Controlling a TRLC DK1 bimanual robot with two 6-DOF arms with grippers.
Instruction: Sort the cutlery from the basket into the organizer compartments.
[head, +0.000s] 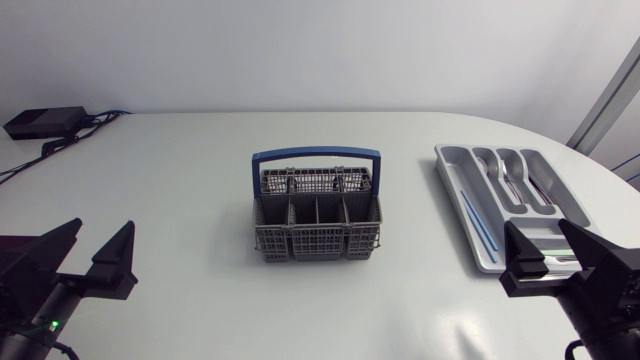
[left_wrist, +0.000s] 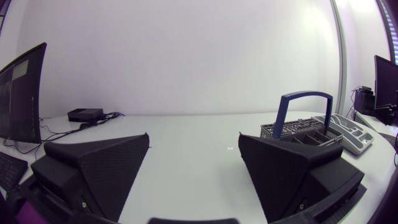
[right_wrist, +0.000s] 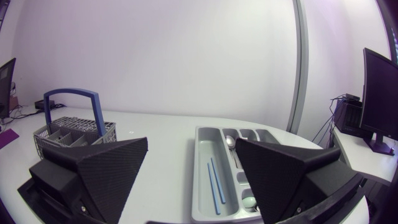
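Left gripper (head: 100, 228) fingers spread, empty; right gripper (head: 538, 228) likewise

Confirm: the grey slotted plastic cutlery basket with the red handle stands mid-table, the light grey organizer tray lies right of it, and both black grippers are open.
One error: the handle of the grey slotted plastic cutlery basket is blue, not red; the head view shows it. The light grey organizer tray does lie right of it, and the left gripper and right gripper are open.
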